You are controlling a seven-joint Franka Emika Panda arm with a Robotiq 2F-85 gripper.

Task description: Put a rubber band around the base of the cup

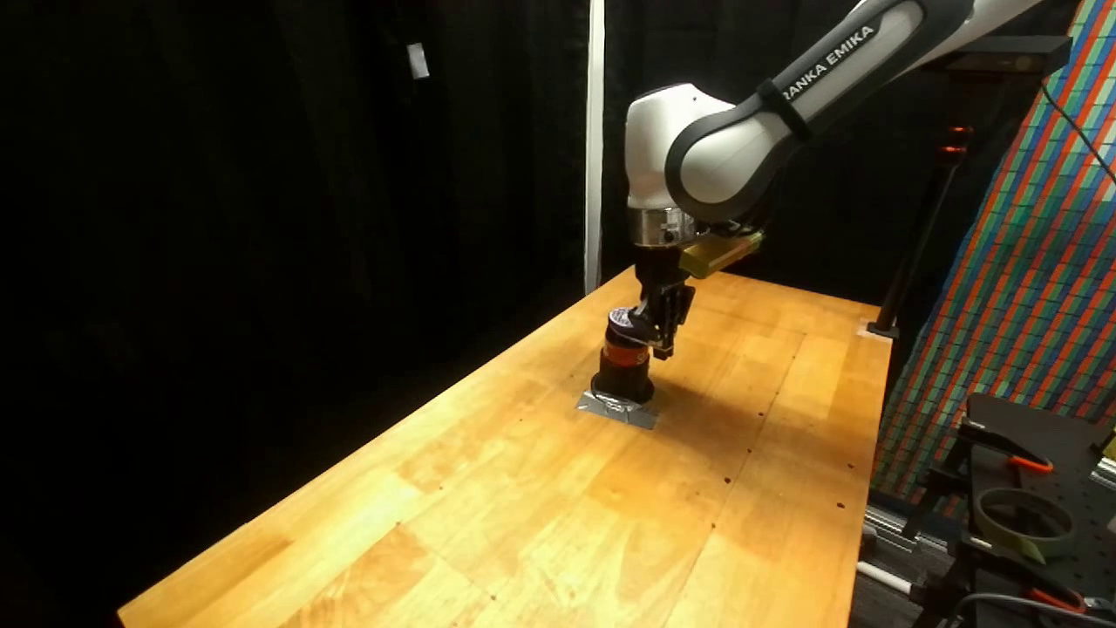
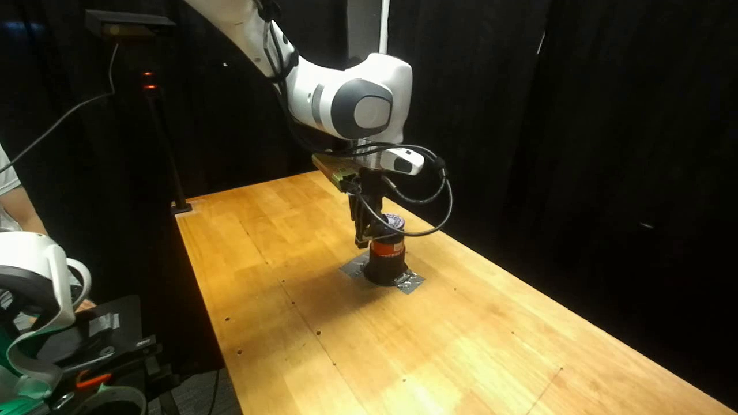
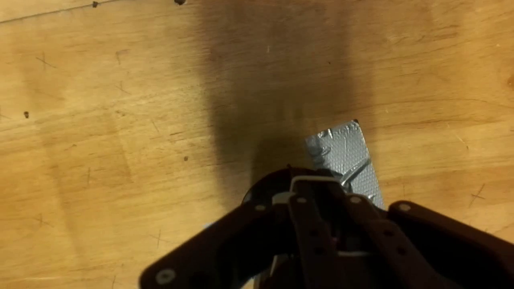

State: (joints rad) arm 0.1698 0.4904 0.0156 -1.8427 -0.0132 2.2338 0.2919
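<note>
The cup (image 1: 623, 381) is dark with an orange-red band and a pale printed top. It stands upright on the table in both exterior views (image 2: 386, 269), with grey tape (image 3: 349, 148) at its foot. My gripper (image 1: 660, 346) points down close beside the cup's upper part; contact cannot be told. It also shows in the other views (image 2: 364, 241) (image 3: 321, 188), where its fingers hide much of the cup's black base (image 3: 268, 185) in the wrist view. A thin pale band, seemingly the rubber band (image 3: 315, 178), passes across the fingertips. The finger gap is too dark to judge.
The wooden table (image 1: 488, 523) has edges on both sides, with black curtains behind. A black pole (image 1: 915, 235) stands at a far corner. A black side table (image 1: 1029, 436) with a tape roll (image 1: 1024, 519) is beside it. A cable (image 2: 447, 202) loops from my wrist near the cup.
</note>
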